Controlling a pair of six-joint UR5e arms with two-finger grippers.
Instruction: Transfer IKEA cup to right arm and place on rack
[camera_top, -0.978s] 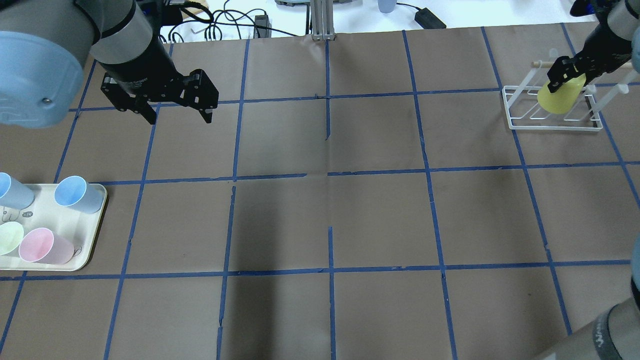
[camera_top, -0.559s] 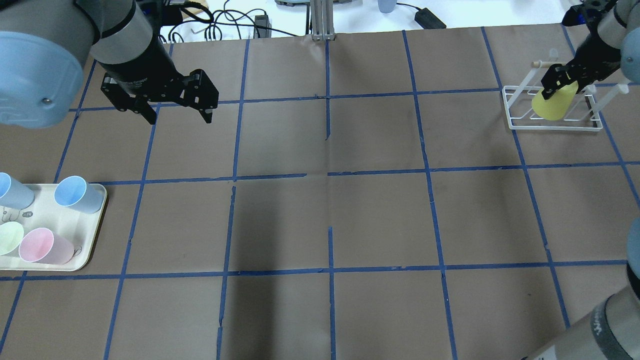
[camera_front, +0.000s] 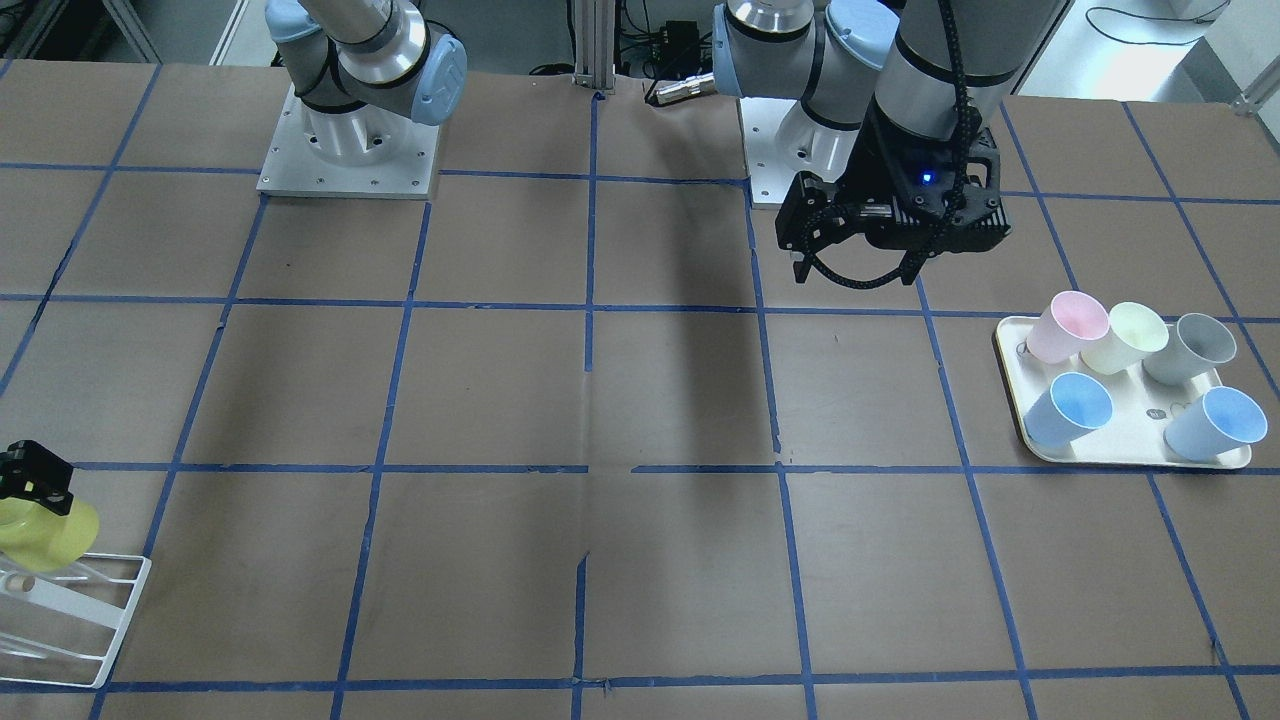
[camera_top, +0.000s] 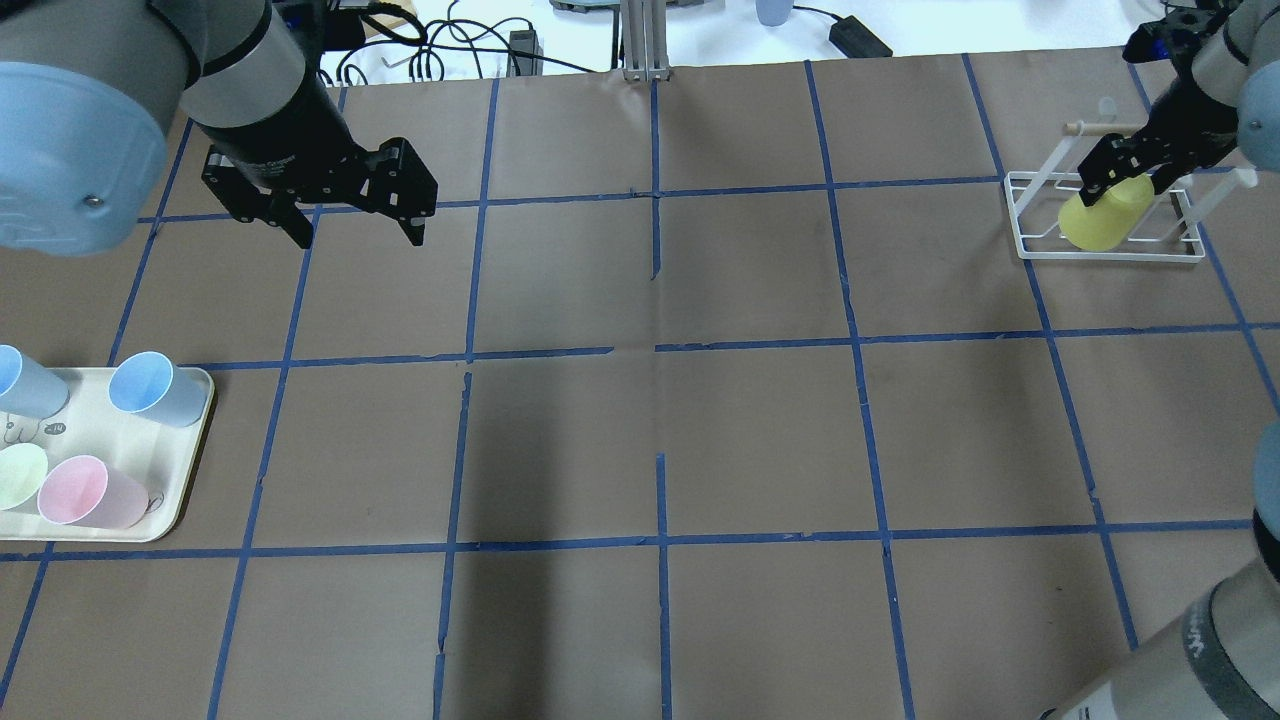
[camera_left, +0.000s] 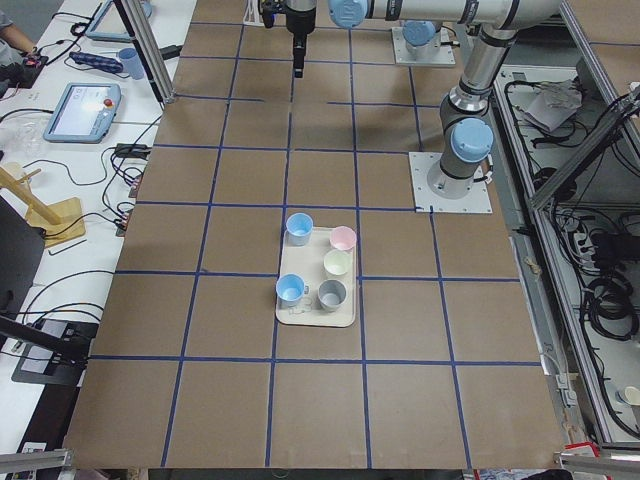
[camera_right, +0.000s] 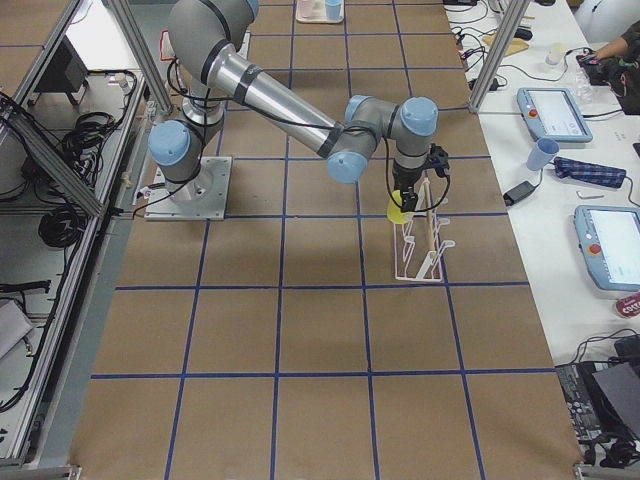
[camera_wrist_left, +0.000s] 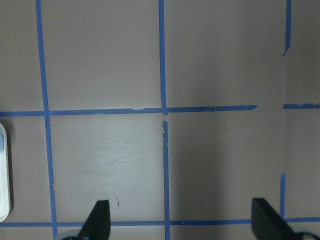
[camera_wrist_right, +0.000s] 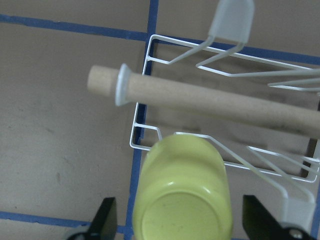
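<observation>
Step in hand, as judged: letting go of the cup on the rack and backing the arm away. The right gripper (camera_top: 1128, 172) stands over the rack (camera_top: 1030, 250) in the upper right of the overhead view. In the right wrist view its fingers (camera_wrist_right: 106, 220) are spread wide, with a clear gap to the IKEA cup (camera_top: 1098, 218) on either side, so it grips nothing. The cup sits raised at the edge of the rack's wire frame, tilted, base up towards the wrist and mouth down towards the wires. Whether a prong runs up inside it cannot be seen. The wooden bar (camera_wrist_right: 215, 102) crosses just beyond the cup's base. To finish well, the gripper should back off straight along its own axis, jaws kept wide, so that neither finger drags on the cup wall or catches the bar or a prong. The cup looks light and rests at a slant, so a sideways nudge could probably tip it off. The cup is bright yellow, plain and tapered, without a handle, and has a shallow recessed ring in its base. No damage is seen. The left gripper (camera_top: 360, 238) hangs in the upper left of the overhead view with jaws wide and empty, well apart from the tray (camera_top: 190, 470) of other cups.
</observation>
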